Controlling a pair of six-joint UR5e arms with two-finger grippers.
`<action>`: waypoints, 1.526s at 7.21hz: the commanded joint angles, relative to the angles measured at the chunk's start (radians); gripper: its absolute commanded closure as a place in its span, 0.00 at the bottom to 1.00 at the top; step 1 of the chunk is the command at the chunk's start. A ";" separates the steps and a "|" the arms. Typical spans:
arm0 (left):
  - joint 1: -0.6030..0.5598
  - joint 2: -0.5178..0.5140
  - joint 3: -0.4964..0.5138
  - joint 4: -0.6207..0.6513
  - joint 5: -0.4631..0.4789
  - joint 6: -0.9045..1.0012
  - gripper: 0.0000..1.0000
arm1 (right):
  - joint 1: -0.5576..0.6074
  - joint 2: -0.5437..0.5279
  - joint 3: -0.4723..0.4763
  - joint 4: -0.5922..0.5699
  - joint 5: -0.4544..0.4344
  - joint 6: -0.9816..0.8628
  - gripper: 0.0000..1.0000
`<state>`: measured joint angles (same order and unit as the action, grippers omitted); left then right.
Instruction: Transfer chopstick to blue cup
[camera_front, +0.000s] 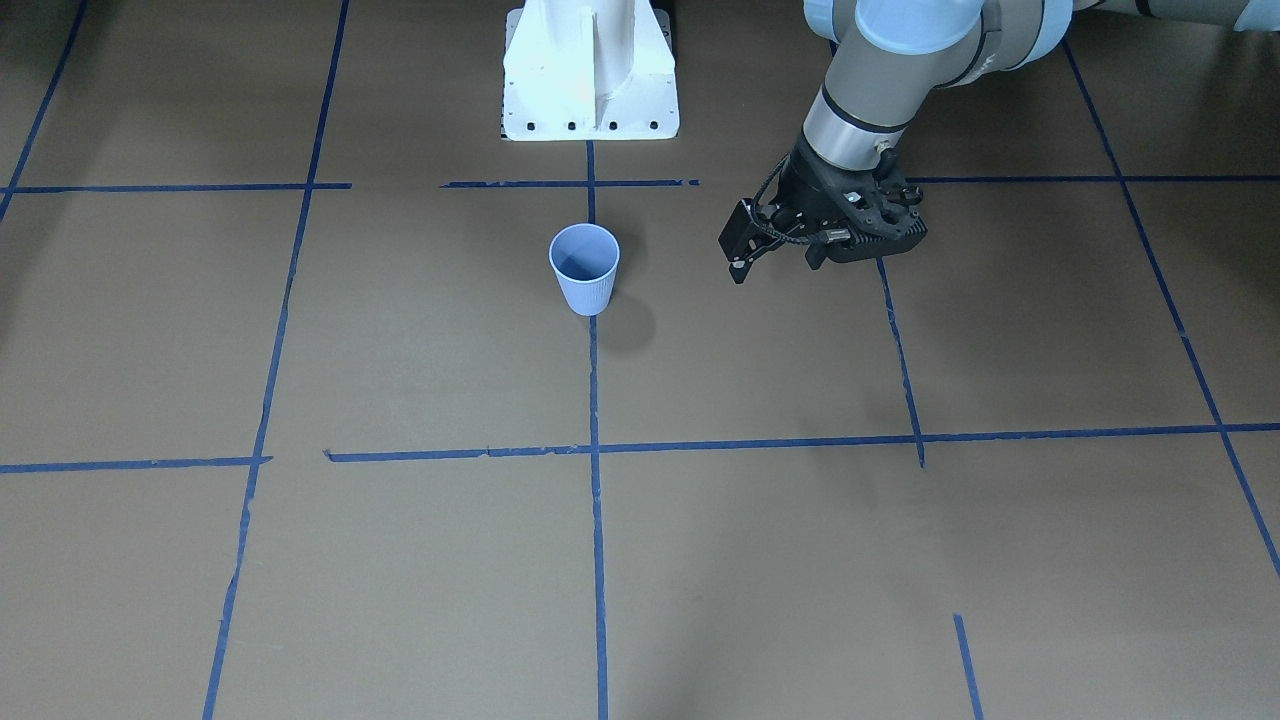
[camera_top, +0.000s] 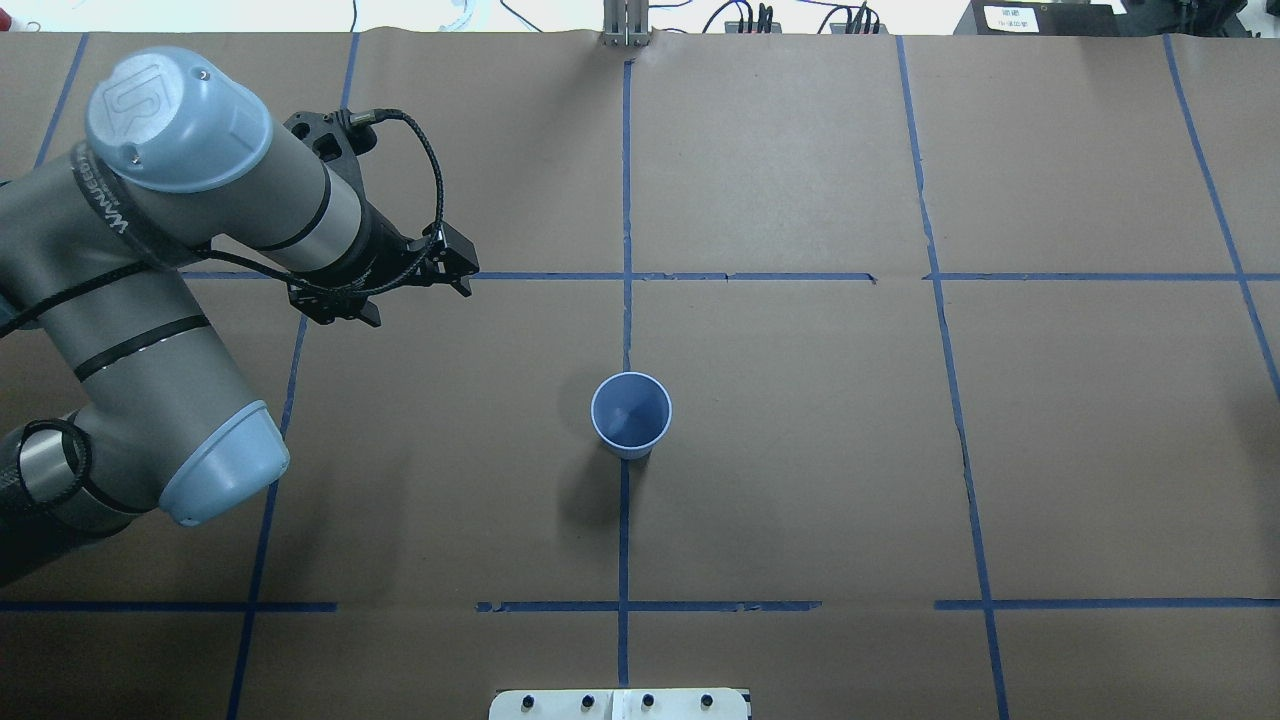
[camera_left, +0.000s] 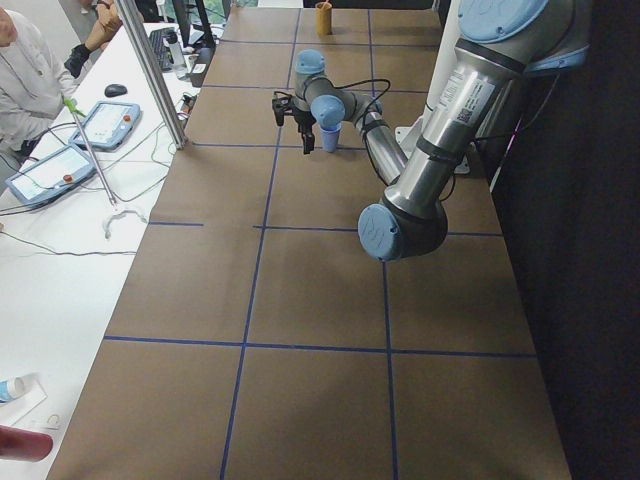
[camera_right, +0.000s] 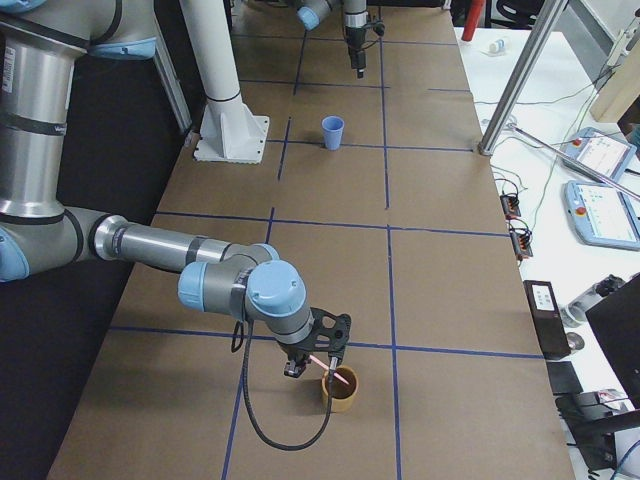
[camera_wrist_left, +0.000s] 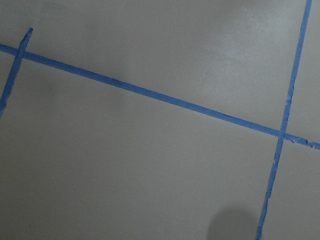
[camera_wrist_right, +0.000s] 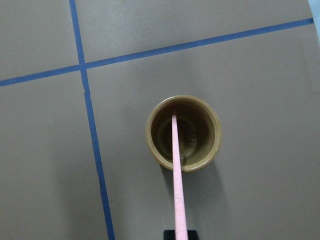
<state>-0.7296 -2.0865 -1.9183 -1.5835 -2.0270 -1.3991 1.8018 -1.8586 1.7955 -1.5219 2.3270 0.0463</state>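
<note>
The blue cup (camera_front: 585, 270) stands upright and empty near the table's middle (camera_top: 630, 415), on a tape line. It also shows in the side views (camera_left: 330, 137) (camera_right: 333, 131). The pink chopstick (camera_wrist_right: 177, 175) is tilted, with its lower end inside a brown cup (camera_wrist_right: 215, 140) at the table's right end (camera_right: 341, 392). My right gripper (camera_right: 303, 365) is shut on the chopstick's upper end (camera_right: 322, 362), just above the brown cup. My left gripper (camera_front: 738, 265) hangs open and empty above the table, apart from the blue cup (camera_top: 462, 275).
The white robot base (camera_front: 590, 90) stands behind the blue cup. Blue tape lines (camera_wrist_left: 150, 92) cross the brown table. A metal post (camera_right: 520, 90) stands at the operators' edge, with tablets (camera_left: 105, 122) and a person beyond it.
</note>
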 joint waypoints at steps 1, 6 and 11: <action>0.001 0.000 0.001 -0.001 0.001 0.000 0.00 | 0.065 -0.001 0.182 -0.233 0.000 0.000 1.00; -0.001 0.040 0.001 -0.028 -0.001 0.011 0.00 | -0.044 0.022 0.456 -0.615 0.306 0.012 0.97; 0.001 0.063 0.016 -0.082 -0.001 0.012 0.00 | -0.544 0.534 0.400 -0.522 0.423 0.761 0.92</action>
<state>-0.7288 -2.0239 -1.9038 -1.6586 -2.0273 -1.3870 1.4156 -1.4729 2.2255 -2.1031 2.7483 0.5546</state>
